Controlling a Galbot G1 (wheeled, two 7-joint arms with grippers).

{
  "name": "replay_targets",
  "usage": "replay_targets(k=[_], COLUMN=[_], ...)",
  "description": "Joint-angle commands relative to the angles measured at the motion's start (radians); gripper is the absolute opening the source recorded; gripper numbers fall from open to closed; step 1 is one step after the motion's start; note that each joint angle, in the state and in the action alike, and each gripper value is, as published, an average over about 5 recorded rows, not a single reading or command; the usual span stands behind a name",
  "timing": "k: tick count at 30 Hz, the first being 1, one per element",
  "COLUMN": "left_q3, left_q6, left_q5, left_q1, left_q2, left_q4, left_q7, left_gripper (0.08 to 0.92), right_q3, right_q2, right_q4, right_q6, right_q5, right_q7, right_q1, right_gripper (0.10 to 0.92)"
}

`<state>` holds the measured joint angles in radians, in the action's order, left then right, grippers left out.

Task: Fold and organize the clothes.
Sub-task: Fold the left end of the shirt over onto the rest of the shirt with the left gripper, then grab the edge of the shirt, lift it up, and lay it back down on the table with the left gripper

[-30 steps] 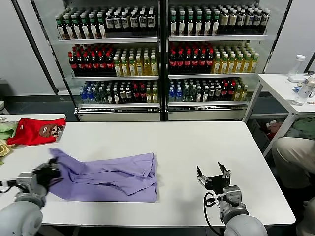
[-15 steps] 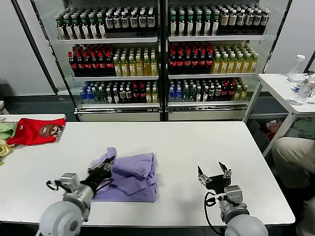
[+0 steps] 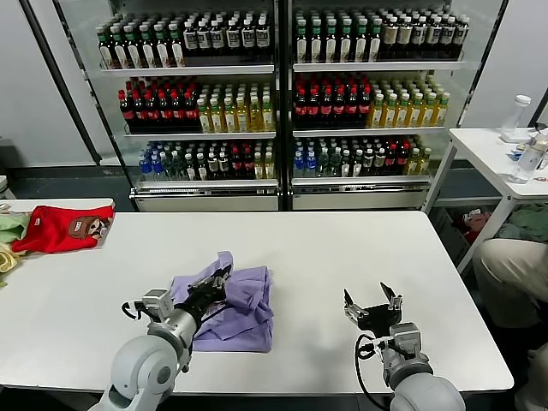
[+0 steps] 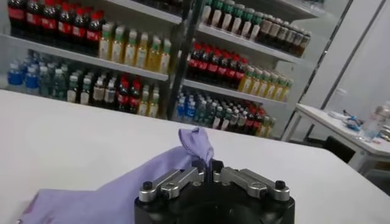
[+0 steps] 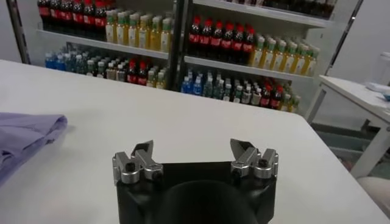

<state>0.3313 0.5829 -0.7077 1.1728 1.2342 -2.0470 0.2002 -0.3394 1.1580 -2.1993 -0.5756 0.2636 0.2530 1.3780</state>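
The lavender T-shirt (image 3: 240, 300) lies folded in a heap on the white table (image 3: 342, 248), left of middle. My left gripper (image 3: 218, 280) is shut on the shirt's left edge and holds it lifted over the heap; in the left wrist view (image 4: 207, 171) the pinched cloth (image 4: 195, 141) sticks up from between the jaws. My right gripper (image 3: 371, 301) is open and empty, low over the table near its front edge, right of the shirt. The right wrist view shows its spread fingers (image 5: 140, 153) and the shirt's edge (image 5: 30, 131) off to one side.
A red garment with a brown patch (image 3: 62, 228) and green and yellow cloths (image 3: 8, 231) lie at the table's far left. Drink fridges (image 3: 282, 94) stand behind. A side table (image 3: 497, 154) with bottles and a seated person (image 3: 509, 270) are at the right.
My left gripper has carried the shirt's left edge to the right, over the rest of the shirt, so the spread garment is now a narrower heap. The right arm has not moved.
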Motion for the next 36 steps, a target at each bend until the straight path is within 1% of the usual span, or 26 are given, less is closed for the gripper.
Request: replay_targets(k=[1,3,6,8,10,13,15,19,24,27,36], left_q3=[-0.073,-0.065,0.001,0.063,0.134,0.227,0.262,0.286,0.277,0.269,0.264], left_q6=[-0.038,-0.090,-0.159,-0.180,-0.185,-0.152,-0.127,-0.093,-0.077,-0.072,-0.089], left_q5=[0.049,0.023,-0.068,-0.110,-0.082,0.073,0.156,0.189,0.181,0.175,0.173], left_q1=[-0.058,-0.050,-0.013,0.026,0.082,0.180,0.234,0.287,0.279,0.262,0.239], left_q2=[0.065,0.077,0.067,0.031,-0.027,-0.110,-0.137,-0.138,-0.119,-0.113,-0.109], left_q4=[0.111,0.077,-0.039,-0.118,-0.152,-0.084,-0.011,0.076,0.107,0.116,0.109], left_q7=[-0.004,-0.007,-0.024,-0.041,-0.055,-0.066,-0.071,-0.071,-0.074,-0.075,-0.077], left_gripper=[0.146,0.196,0.282,0.343,0.395,0.481,0.542,0.654,0.788,0.818,0.823], right_q3=[0.003,0.003,-0.002,-0.007,-0.010,-0.009,-0.006,-0.005,-0.008,-0.011,-0.016], right_q2=[0.003,0.005,0.005,0.004,0.004,0.010,0.015,0.020,0.023,0.023,0.024], right_q4=[-0.002,-0.004,-0.007,-0.009,-0.010,-0.012,-0.012,-0.010,-0.011,-0.017,-0.024], right_q6=[-0.001,-0.001,0.000,0.002,0.003,0.004,0.005,0.009,0.010,0.010,0.010], right_q5=[0.000,-0.001,-0.002,-0.002,-0.002,-0.004,-0.006,-0.008,-0.009,-0.010,-0.013], right_q7=[0.001,0.001,0.000,-0.001,-0.001,-0.002,-0.004,-0.006,-0.006,-0.006,-0.006], right_q1=[-0.001,-0.001,0.004,0.008,0.008,0.005,0.002,0.004,0.009,0.014,0.019], right_gripper=[0.823,0.823,0.823,0.823,0.823,0.823,0.823,0.823,0.823,0.823,0.823])
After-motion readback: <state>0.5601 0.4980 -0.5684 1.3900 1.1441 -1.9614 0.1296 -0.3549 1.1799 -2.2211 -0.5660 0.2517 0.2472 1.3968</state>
